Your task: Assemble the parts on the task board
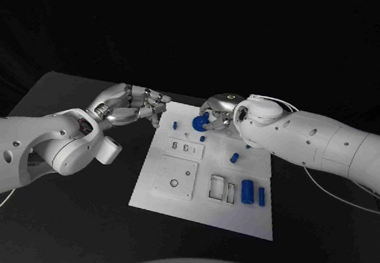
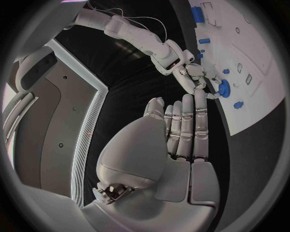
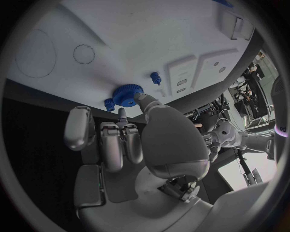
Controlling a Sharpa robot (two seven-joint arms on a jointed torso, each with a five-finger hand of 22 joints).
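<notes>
The white task board [image 1: 203, 202] lies mid-table. At its far edge my right hand [image 1: 219, 109] pinches a blue gear [image 1: 202, 121] between thumb and a finger; in the right wrist view the gear [image 3: 127, 95] sits on the board [image 3: 121, 29] beside two small blue pegs [image 3: 156, 77]. My left hand [image 1: 134, 105] hovers off the board's far left corner, fingers apart and holding nothing; its wrist view shows its fingers [image 2: 184, 125] stretched toward the gear [image 2: 224, 88]. Loose blue parts lie on the board: several short pegs [image 1: 234, 156] and two cylinders [image 1: 248, 191].
Raised white fixtures stand on the board: a slotted block [image 1: 186, 147], a square plate with a hole [image 1: 176, 176] and a rectangular frame [image 1: 222, 189]. Black table [image 1: 69, 233] surrounds the board. A thin cable hangs off my right forearm [image 1: 331, 184].
</notes>
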